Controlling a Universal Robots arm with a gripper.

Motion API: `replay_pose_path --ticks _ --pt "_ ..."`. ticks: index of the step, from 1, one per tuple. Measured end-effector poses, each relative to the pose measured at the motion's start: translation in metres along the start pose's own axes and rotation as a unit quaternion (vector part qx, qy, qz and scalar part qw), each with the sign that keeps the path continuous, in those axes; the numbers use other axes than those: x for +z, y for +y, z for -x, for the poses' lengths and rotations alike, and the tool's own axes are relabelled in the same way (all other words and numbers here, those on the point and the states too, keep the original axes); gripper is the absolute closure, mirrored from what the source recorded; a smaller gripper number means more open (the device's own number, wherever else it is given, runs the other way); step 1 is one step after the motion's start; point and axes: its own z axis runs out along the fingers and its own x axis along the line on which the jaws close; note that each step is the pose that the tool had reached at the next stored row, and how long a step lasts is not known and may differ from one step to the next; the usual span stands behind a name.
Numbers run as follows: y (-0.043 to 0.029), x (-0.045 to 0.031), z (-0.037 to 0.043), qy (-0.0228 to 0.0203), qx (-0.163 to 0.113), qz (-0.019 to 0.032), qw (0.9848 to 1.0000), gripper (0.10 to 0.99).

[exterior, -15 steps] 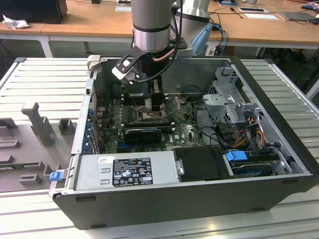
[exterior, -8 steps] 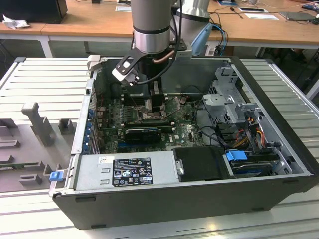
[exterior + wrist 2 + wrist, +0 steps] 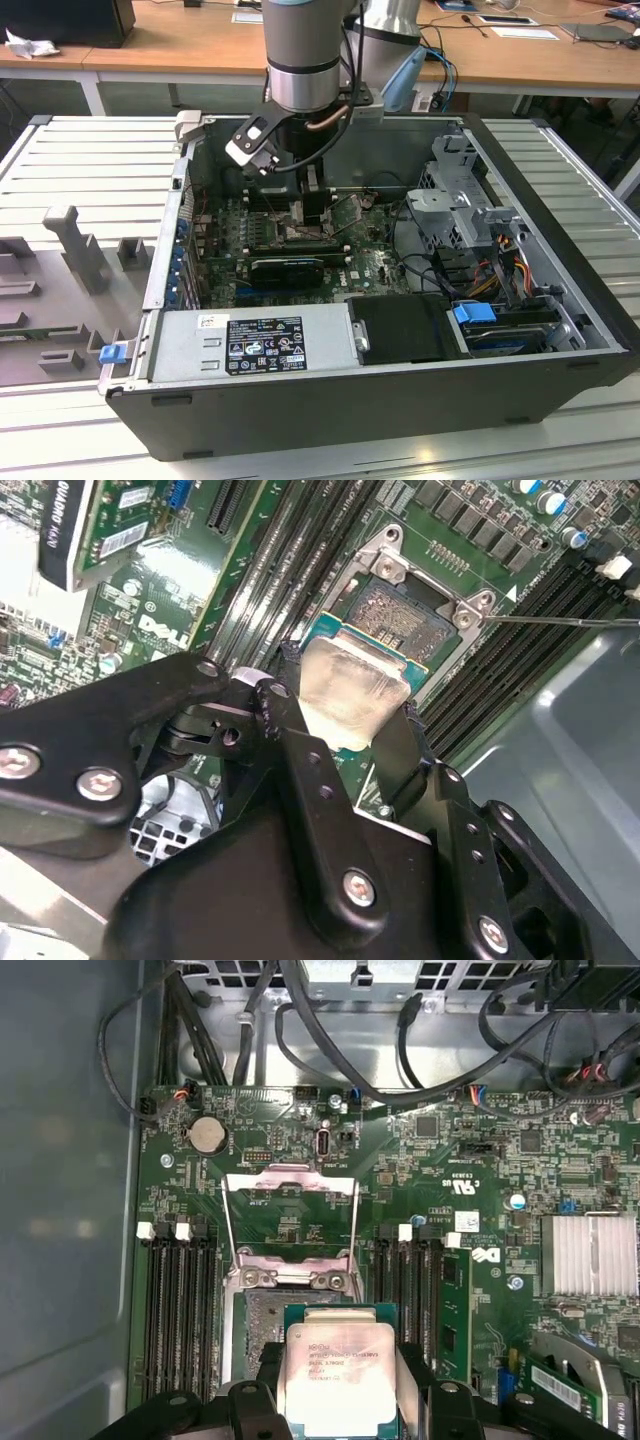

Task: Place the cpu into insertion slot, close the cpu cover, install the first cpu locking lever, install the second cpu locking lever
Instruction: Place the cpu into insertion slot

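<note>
In both wrist views my gripper [image 3: 348, 698] [image 3: 340, 1352] is shut on the cpu [image 3: 352, 685] [image 3: 338, 1385], a square chip with a pale silvery top and a green edge. Black fingers [image 3: 290, 725] [image 3: 268, 1365] press on two opposite sides of it. The chip hangs over the near part of the insertion slot [image 3: 402, 612] [image 3: 262, 1312], whose dark pin field shows beyond it; whether they touch I cannot tell. The cpu cover [image 3: 290, 1181] stands flipped open behind the socket. A thin lever wire [image 3: 565, 621] sticks out sideways. In the exterior view the gripper [image 3: 303, 212] reaches down into the computer case [image 3: 560, 290].
Long black memory slots [image 3: 180, 1310] [image 3: 405, 1290] flank the socket on both sides. Black cables [image 3: 340, 1055] run across the board's far edge. A finned heatsink [image 3: 590, 1255] and a black card [image 3: 285, 268] sit nearby. The power supply [image 3: 250, 345] and drive cage [image 3: 460, 210] stand inside the case.
</note>
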Motion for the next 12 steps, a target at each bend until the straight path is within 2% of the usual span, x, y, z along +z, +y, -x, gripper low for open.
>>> replay_pose_path --ticks 3,9,12 --pt "-0.0016 0.0073 -0.0044 -0.0003 0.003 0.0000 1.0000 0.561" --pt "-0.0069 0.0189 -0.0076 -0.0007 0.008 0.0002 1.0000 0.561" --pt "-0.0082 0.0278 -0.0100 -0.0007 0.008 0.0002 1.0000 0.561"
